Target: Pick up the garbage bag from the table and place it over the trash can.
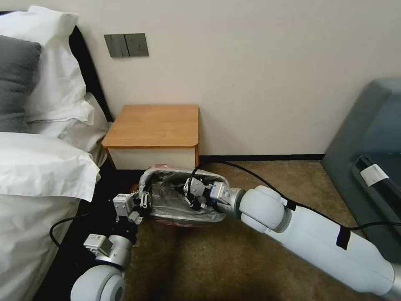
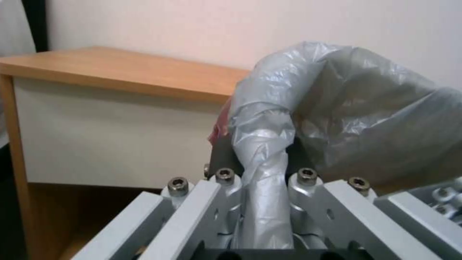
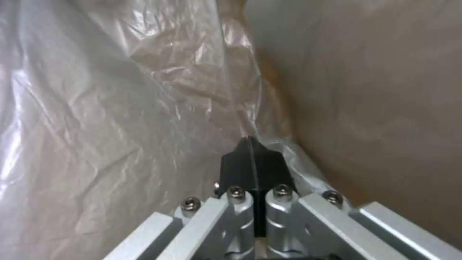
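The garbage bag, grey and crinkled with a pinkish rim, is held open above the carpet in front of the table. My left gripper is at the bag's left edge, shut on a twisted fold of it. My right gripper reaches inside the bag's mouth. In the right wrist view its black fingertips are pressed together on a thin film of the bag. Beside them runs the trash can's beige inner wall. In the head view the bag hides the can.
A bed with white sheets runs along the left, close to my left arm. A grey padded seat stands at the right. Brown carpet lies open in front. The table's wooden top rises just behind the bag.
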`<state>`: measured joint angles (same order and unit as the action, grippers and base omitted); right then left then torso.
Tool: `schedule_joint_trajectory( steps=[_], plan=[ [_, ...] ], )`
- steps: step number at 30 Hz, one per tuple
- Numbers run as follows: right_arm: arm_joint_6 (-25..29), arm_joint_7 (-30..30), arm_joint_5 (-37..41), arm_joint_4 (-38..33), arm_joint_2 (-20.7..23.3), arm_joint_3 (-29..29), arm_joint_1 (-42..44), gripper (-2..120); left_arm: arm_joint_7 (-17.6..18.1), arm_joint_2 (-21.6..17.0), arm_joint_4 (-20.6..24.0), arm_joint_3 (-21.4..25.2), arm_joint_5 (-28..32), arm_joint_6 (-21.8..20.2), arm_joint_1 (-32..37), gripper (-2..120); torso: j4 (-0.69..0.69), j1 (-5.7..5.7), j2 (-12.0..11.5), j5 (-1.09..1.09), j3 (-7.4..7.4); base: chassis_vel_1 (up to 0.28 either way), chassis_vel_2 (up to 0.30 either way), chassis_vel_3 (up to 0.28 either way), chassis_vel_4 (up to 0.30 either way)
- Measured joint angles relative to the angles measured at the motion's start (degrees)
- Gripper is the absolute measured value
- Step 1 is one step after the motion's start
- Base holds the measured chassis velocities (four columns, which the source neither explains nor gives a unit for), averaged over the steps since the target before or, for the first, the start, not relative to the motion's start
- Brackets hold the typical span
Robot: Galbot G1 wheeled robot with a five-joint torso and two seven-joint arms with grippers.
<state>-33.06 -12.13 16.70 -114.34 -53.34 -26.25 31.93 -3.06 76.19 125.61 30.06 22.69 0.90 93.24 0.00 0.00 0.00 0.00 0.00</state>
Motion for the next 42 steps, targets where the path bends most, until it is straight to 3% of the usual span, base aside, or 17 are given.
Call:
schedule_joint_trajectory(
  steps=[14, 42],
  plan=[
    [-3.3, 3.3, -0.5, 3.8, -3.2, -3.5, -1.6, 0, -1.4, 0.2, 0.5, -0.7, -0.5, 0.0, 0.3, 7, 0.01, 0.00, 0.0, 0.00, 0.00, 0.000, 0.000, 0.000, 0.000],
    [-6.9, 5.8, -5.5, 8.1, -5.5, -6.8, -3.3, 0, -2.5, 1.1, 1.5, -1.4, -2.7, 0.5, 1.1, 7, 0.00, 0.00, 0.0, 0.00, 0.00, 0.000, 0.000, 0.000, 0.000]
  ],
)
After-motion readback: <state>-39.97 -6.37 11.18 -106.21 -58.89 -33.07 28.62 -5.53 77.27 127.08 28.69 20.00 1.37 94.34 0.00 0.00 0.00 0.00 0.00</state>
